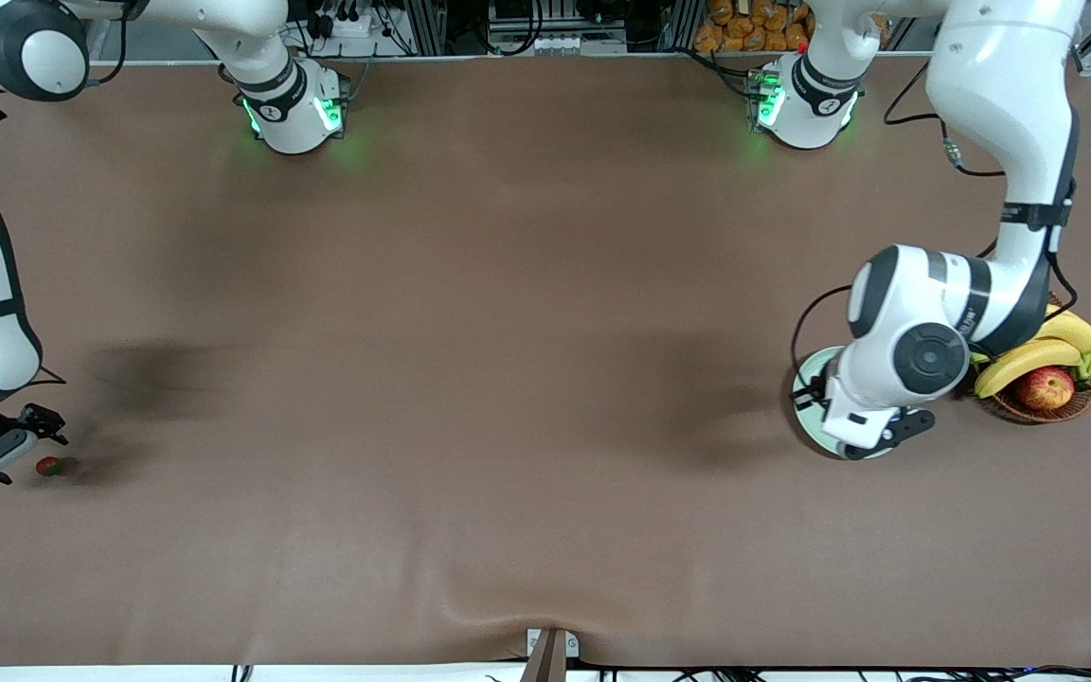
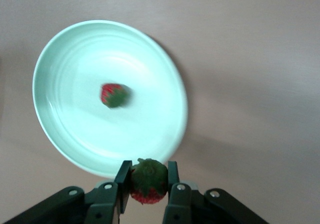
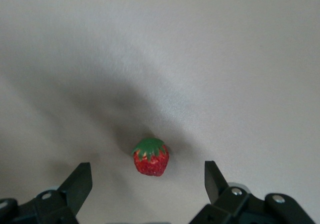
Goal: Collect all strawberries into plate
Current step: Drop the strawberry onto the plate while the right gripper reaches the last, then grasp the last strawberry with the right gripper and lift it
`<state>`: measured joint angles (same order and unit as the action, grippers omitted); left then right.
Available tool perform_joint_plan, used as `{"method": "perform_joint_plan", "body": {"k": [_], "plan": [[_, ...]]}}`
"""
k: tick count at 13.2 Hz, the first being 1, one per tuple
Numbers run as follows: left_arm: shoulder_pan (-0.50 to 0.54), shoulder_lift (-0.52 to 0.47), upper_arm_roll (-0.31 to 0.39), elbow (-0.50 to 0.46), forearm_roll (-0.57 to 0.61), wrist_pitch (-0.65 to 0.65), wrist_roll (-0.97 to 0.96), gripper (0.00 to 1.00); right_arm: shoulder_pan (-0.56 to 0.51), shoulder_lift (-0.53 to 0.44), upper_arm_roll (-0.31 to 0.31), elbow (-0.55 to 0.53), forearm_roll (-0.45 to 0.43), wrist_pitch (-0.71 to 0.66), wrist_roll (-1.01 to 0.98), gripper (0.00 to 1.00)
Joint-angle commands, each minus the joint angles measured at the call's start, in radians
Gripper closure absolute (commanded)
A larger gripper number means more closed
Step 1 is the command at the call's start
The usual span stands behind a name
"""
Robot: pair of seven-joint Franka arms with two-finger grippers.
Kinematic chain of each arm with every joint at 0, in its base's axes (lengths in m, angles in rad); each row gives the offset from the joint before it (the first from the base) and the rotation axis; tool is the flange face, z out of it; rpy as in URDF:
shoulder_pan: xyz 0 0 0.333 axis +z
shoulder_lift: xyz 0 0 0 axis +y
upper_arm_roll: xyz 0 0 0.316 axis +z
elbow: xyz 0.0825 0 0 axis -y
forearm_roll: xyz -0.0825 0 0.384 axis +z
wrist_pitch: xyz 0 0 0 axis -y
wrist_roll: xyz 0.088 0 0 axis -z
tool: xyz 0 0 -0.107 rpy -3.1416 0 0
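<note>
No legible markings. Left claw (image 2: 146, 184) grips a red, green-capped strawberry (image 2: 148, 180) over the mint plate (image 2: 165, 84); right claw (image 3: 147, 181) gapes above another berry (image 3: 150, 157).

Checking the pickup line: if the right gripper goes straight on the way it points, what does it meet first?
Most likely the strawberry on the table: it lies between the open fingers of the right gripper, with nothing else showing in that line, though the gap down to it is unclear.
</note>
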<state>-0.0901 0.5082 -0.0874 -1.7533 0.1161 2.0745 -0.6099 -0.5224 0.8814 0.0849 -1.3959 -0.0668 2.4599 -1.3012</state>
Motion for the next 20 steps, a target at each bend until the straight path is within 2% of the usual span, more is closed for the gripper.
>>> {"method": "perform_joint_plan", "body": {"k": [1,2,3,4,5,9,10,11,12,13,14,16,18,20], "plan": [[0.090,0.006,-0.018,-0.103,0.005,0.114,0.096,1.00,-0.022,0.041,0.018,0.020,-0.011,0.090,-0.199,0.00],[0.093,0.013,-0.018,-0.121,0.007,0.148,0.099,0.94,-0.024,0.048,0.018,0.020,-0.011,0.091,-0.211,0.00],[0.093,0.016,-0.017,-0.133,0.007,0.168,0.099,0.77,-0.024,0.056,0.018,0.020,-0.011,0.102,-0.220,0.00],[0.101,0.015,-0.015,-0.132,0.007,0.168,0.105,0.48,-0.024,0.059,0.018,0.020,-0.011,0.116,-0.225,0.00],[0.115,0.006,-0.017,-0.130,0.007,0.167,0.108,0.00,-0.024,0.059,0.018,0.020,-0.011,0.116,-0.225,0.00],[0.115,-0.103,-0.018,-0.094,0.007,0.049,0.105,0.00,-0.021,0.060,0.016,0.020,-0.011,0.119,-0.222,0.00],[0.113,-0.137,-0.020,-0.066,0.007,-0.003,0.107,0.00,-0.021,0.062,0.016,0.020,-0.013,0.119,-0.220,0.05],[0.113,-0.166,-0.029,-0.039,0.005,-0.054,0.108,0.00,-0.021,0.062,0.016,0.020,-0.013,0.119,-0.216,0.28],[0.113,-0.192,-0.044,0.006,0.005,-0.106,0.108,0.00,-0.021,0.062,0.016,0.020,-0.013,0.119,-0.213,0.67],[0.113,-0.201,-0.058,0.056,0.004,-0.164,0.108,0.00,-0.022,0.062,0.016,0.020,-0.013,0.119,-0.216,0.94],[0.113,-0.198,-0.083,0.116,0.004,-0.221,0.107,0.00,-0.019,0.061,0.016,0.021,-0.015,0.119,-0.214,1.00],[0.104,-0.189,-0.121,0.190,-0.007,-0.269,0.095,0.00,-0.018,0.059,0.016,0.021,-0.016,0.119,-0.214,1.00],[0.102,-0.186,-0.166,0.204,-0.006,-0.267,0.070,0.00,-0.008,0.033,0.021,0.021,-0.005,0.104,-0.210,1.00],[0.069,-0.181,-0.172,0.206,-0.004,-0.267,0.048,0.00,0.013,-0.007,0.051,0.020,0.007,0.085,-0.210,1.00]]}}
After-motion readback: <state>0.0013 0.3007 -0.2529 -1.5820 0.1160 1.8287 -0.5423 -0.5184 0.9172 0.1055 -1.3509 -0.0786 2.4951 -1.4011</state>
